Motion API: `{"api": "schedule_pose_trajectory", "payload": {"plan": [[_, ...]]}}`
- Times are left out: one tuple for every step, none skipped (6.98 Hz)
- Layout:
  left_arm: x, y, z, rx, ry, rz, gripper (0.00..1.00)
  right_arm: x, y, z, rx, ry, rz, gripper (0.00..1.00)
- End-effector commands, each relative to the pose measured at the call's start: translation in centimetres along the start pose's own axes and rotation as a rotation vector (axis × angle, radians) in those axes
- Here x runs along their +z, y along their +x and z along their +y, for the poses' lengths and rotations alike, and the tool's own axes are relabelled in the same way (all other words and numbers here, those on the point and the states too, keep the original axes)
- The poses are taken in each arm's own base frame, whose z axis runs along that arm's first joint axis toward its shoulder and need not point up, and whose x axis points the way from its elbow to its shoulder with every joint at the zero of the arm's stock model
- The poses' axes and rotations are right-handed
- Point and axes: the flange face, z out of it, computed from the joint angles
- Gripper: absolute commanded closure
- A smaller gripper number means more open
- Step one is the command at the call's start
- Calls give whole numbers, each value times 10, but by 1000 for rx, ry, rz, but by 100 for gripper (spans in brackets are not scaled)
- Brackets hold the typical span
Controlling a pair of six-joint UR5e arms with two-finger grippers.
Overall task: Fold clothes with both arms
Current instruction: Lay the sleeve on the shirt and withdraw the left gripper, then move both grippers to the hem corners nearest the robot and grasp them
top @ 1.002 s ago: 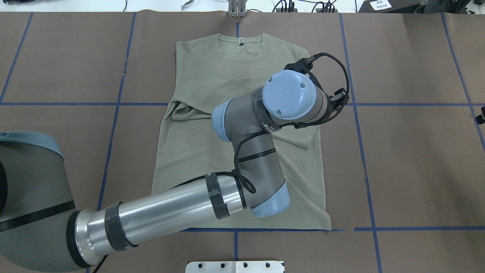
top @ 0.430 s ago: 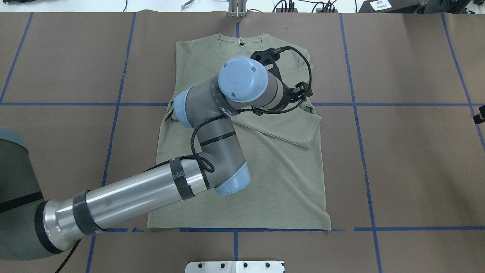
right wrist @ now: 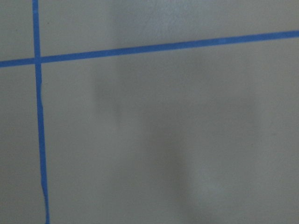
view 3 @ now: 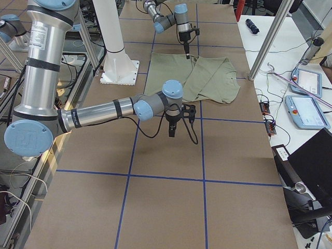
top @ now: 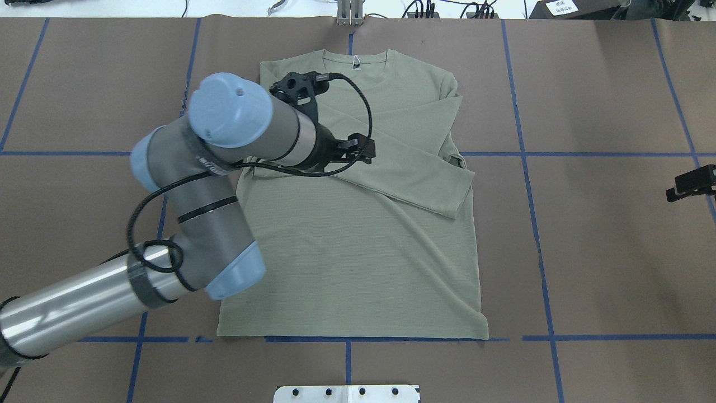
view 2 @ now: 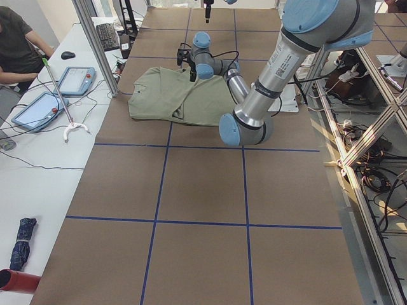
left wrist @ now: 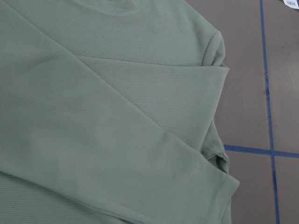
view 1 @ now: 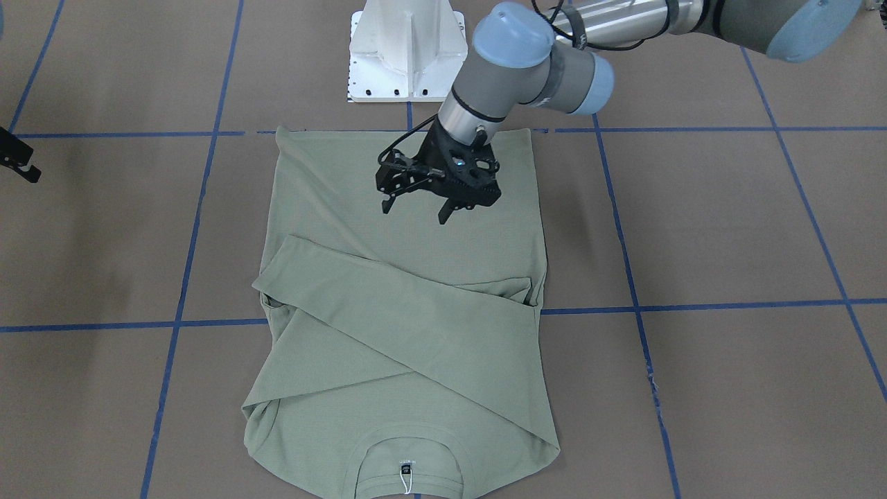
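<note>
The sage-green shirt (top: 363, 252) lies flat on the brown table, collar at the far edge, with both sleeves folded across the chest. Its neck label (top: 356, 66) shows at the collar. My left gripper (view 1: 414, 213) hangs open and empty a little above the shirt's body, over its middle in the overhead view. The left wrist view shows mostly the shirt (left wrist: 117, 116) with a folded sleeve and cuff. My right gripper (top: 691, 184) is off the shirt at the table's right edge, only partly in view. It is open.
The white pedestal base (view 1: 407, 52) stands at the robot's side of the table. Blue tape lines (top: 537, 224) grid the brown surface. A seated operator (view 2: 16, 44), tablets (view 2: 76, 79) and cables sit on the side table beyond the far edge.
My left arm has swung from the shirt's right side across the chest to its middle, leaving the sleeve lying across. My right gripper has edged further into view.
</note>
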Motion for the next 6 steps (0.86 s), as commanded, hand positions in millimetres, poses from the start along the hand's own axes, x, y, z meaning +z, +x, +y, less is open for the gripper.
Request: {"api": "schedule_pose_trajectory", "payload": {"plan": [[-61,-38,23,94,-11,-51,0,36,-49,43,36,-26,-12,0],[-70,-50,29,106,-12,-54,0,53,-93,72,45,-16,12,0],[-77,-50,31,113,-8,-44,0,69,-138,101,83,-12,7,0],[-78,-49,32,115,-8,-41,0,87,-185,123,96,-7,-15,0],[-78,-49,31,123,-6,-43,0,101,-230,133,102,-24,-8,0],[-80,-50,30,133,-1,-42,0,107,-277,137,87,-45,15,0]]}}
